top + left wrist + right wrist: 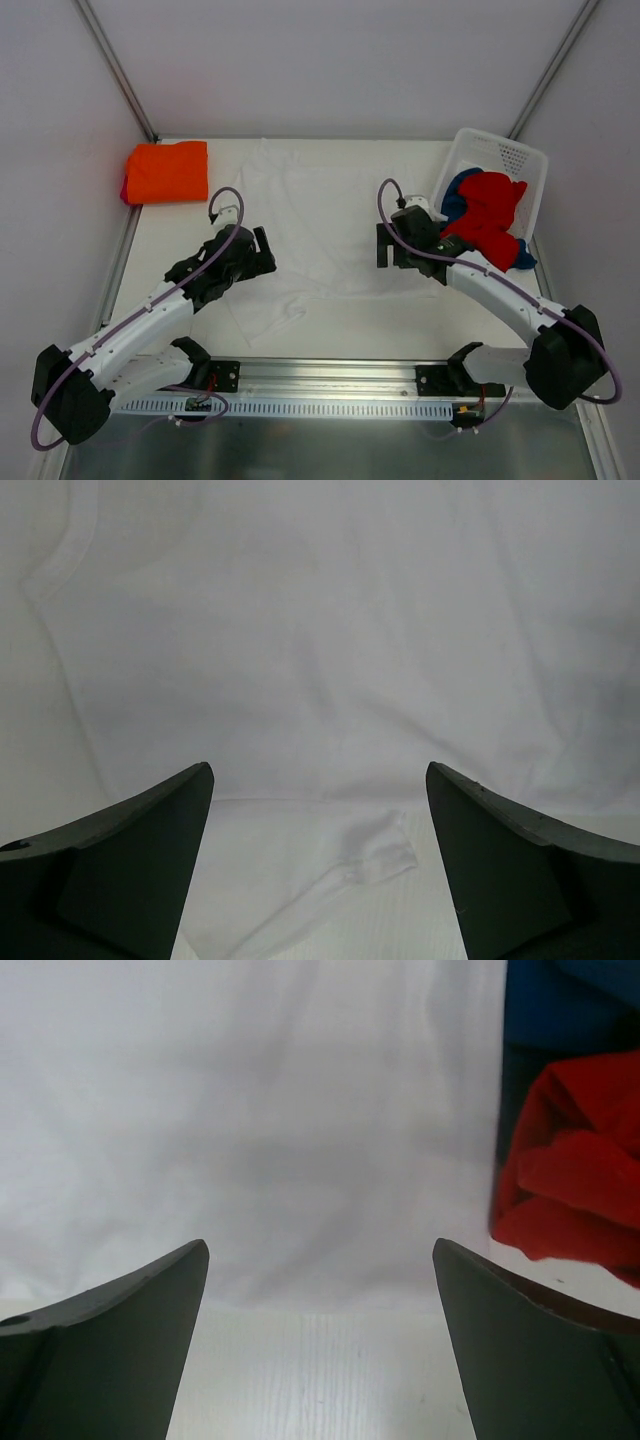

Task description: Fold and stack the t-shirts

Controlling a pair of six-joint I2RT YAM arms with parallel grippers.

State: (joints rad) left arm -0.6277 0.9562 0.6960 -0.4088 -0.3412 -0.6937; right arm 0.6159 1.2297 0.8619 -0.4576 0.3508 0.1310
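A white t-shirt (310,215) lies spread flat across the middle of the table. My left gripper (267,252) hovers open at its left edge, and my right gripper (381,248) hovers open at its right edge. In the left wrist view the white t-shirt (320,630) fills the frame, with a small sleeve end (378,855) between the wide-apart jaws of the left gripper (318,770). The right gripper (320,1245) stands over the white t-shirt's (250,1110) hem, with nothing between its jaws. A folded orange t-shirt (167,172) sits at the back left. Red (490,215) and blue (456,195) t-shirts spill from the basket.
A white perforated basket (510,160) stands at the back right, close behind the right gripper. The red t-shirt (570,1180) and the blue t-shirt (570,1000) show at the right edge of the right wrist view. Walls enclose the table on three sides.
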